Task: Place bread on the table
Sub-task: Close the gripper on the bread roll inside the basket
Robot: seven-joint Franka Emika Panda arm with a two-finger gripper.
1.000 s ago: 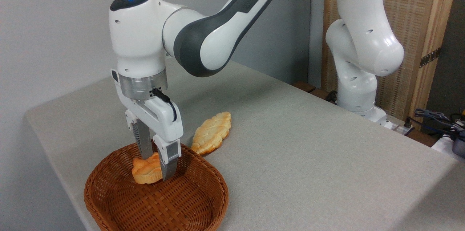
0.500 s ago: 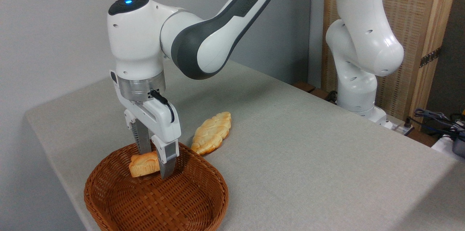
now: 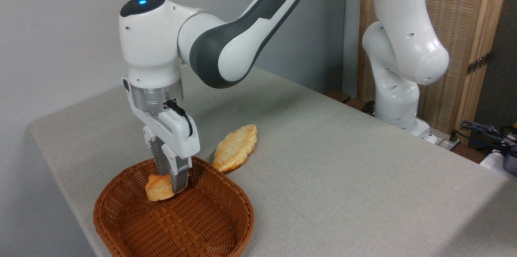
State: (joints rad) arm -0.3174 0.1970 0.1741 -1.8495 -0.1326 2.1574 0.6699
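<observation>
Pinching the bread (image 3: pixel 158 187) at its right edge, the gripper (image 3: pixel 174 182) looks closed on it; light, soft, probably easily squashed.

End effector (image 3: pixel 173 182) pinching bread (image 3: pixel 159 187) inside wicker basket (image 3: pixel 173 216)

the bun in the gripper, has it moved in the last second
Yes. The bread, pinched in the gripper, has tipped and turned in place over the basket floor, barely shifting against the rim.
</observation>
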